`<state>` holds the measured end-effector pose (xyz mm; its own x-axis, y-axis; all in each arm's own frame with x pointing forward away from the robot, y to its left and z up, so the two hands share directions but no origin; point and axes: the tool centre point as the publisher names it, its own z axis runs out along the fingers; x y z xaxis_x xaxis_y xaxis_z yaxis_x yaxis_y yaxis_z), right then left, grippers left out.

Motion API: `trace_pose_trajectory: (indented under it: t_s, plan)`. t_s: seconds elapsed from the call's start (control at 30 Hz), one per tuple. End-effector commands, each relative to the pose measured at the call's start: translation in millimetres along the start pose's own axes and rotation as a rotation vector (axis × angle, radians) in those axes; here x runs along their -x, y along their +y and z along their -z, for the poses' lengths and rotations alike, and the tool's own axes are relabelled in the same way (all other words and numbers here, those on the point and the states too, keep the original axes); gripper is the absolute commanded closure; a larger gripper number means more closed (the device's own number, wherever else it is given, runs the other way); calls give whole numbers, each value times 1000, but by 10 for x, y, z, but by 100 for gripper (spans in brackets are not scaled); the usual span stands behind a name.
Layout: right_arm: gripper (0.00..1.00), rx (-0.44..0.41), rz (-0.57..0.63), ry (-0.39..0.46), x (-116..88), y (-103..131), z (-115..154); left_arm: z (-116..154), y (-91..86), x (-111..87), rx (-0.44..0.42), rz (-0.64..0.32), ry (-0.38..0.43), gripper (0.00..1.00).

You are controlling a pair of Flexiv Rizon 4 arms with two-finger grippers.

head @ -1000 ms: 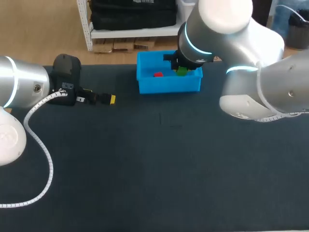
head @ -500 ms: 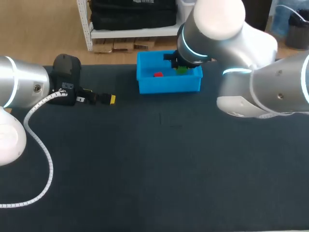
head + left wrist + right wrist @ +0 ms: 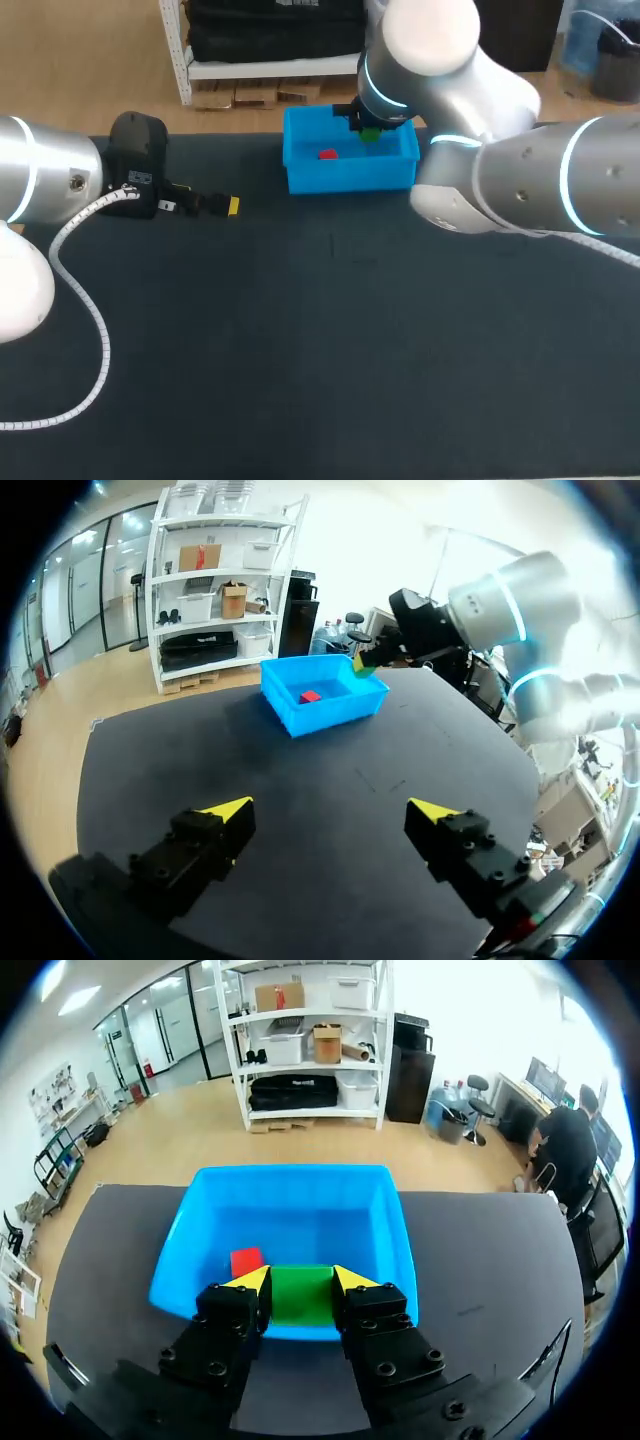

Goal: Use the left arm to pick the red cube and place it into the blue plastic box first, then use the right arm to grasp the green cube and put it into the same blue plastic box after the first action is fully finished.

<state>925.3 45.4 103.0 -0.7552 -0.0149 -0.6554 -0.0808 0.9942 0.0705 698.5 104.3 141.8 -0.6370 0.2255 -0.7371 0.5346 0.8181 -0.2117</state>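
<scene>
Well, your left fingers (image 3: 225,810) stand open, well above the surface (image 3: 330,330), well apart from the blue box (image 3: 350,176), where the red cube (image 3: 327,154) already lies. Bring the green cube (image 3: 302,1296) down inside the walls before you release it. Your right fingers (image 3: 250,1280) grip it from two sides, tilted down above the box.

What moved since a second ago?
The right gripper moved farther back over the blue plastic box and a bit left, still shut on the green cube. The red cube stayed in the box, and the left gripper stayed open, apart from the box.
</scene>
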Motion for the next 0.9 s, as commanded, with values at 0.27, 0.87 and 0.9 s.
trace_pose_trajectory:
  t_s: [0.27,0.87,0.9]
  plan:
    - [100,-13,3,44,103,-98,-458,3,26,-15,-11,-2,-8,0]
    - [100,-27,-3,90,66,-218,-610,3,26,-15,-11,-2,-8,0]
    - [100,-29,-3,96,57,-221,-616,3,26,-15,-11,-2,-8,0]
